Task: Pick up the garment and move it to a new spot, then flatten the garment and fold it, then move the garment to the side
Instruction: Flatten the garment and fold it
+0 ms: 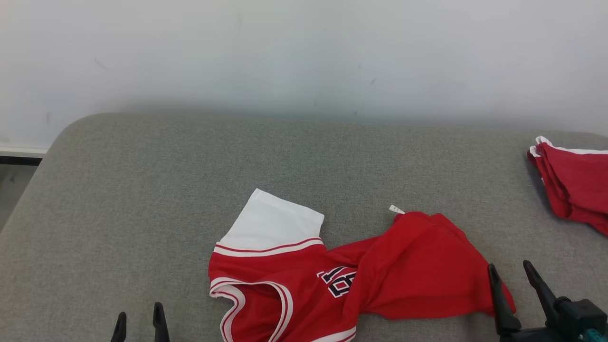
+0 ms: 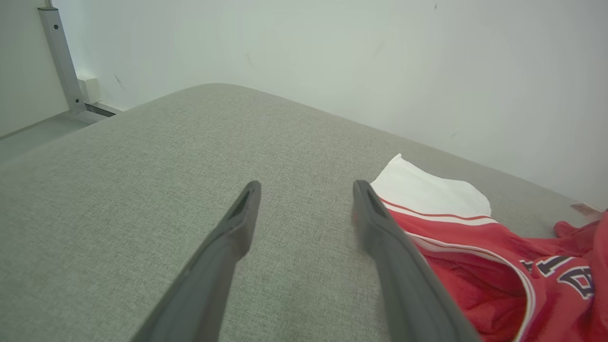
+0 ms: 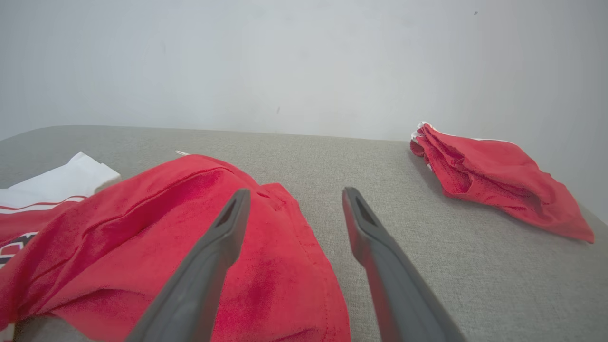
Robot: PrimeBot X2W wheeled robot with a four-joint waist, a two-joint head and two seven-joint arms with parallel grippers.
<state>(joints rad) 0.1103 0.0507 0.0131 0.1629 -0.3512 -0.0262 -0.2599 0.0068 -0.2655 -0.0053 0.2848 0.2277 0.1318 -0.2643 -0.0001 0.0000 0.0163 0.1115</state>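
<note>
A red jersey garment [image 1: 380,275] with white trim, a white sleeve and dark lettering lies crumpled on the grey cushion [image 1: 190,190], near the front middle. The same garment [image 2: 498,266] fills the right of the left wrist view, and the garment [image 3: 166,247] lies to the left in the right wrist view. My right gripper [image 1: 512,269] stands open at the garment's right edge, holding nothing; in its own view the right gripper [image 3: 293,197] hovers over that red edge. My left gripper [image 1: 139,318] is open, left of the garment and apart from it; in its wrist view the left gripper [image 2: 306,190] is over bare cushion.
A second red cloth [image 1: 574,185] lies bunched at the cushion's far right edge, seen as a red cloth [image 3: 494,175] in the right wrist view. A pale wall [image 1: 304,57] rises behind the cushion. A metal post [image 2: 59,52] stands at the far left.
</note>
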